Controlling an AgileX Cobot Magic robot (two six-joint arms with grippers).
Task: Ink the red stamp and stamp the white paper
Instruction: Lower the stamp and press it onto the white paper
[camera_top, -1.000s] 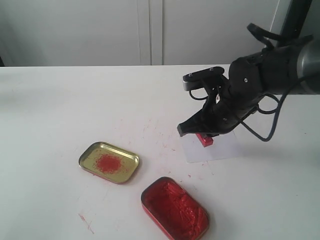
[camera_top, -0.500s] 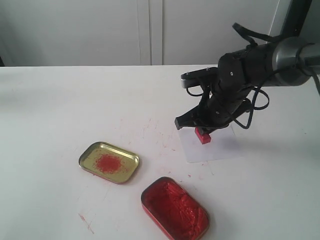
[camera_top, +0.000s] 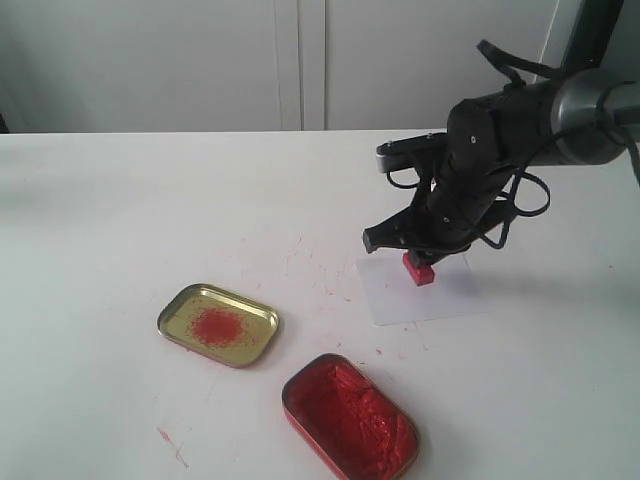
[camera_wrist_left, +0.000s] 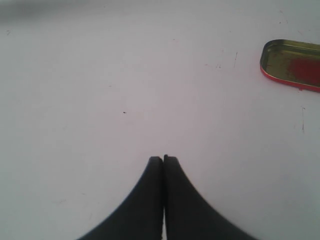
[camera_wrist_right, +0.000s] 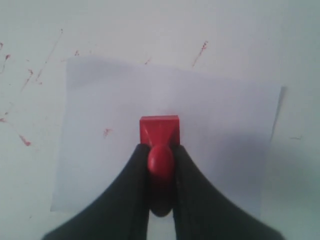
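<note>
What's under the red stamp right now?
The white paper lies under the red stamp, on the tabletop. The right gripper fingers hold the knob. The base hides the paper below it, so contact or any print cannot be seen.

exterior cam raised, angled down across the surface toward the back wall, left wrist cam low, close, shares just the gold tin, right wrist cam tight above white paper and red stamp, shared too
</note>
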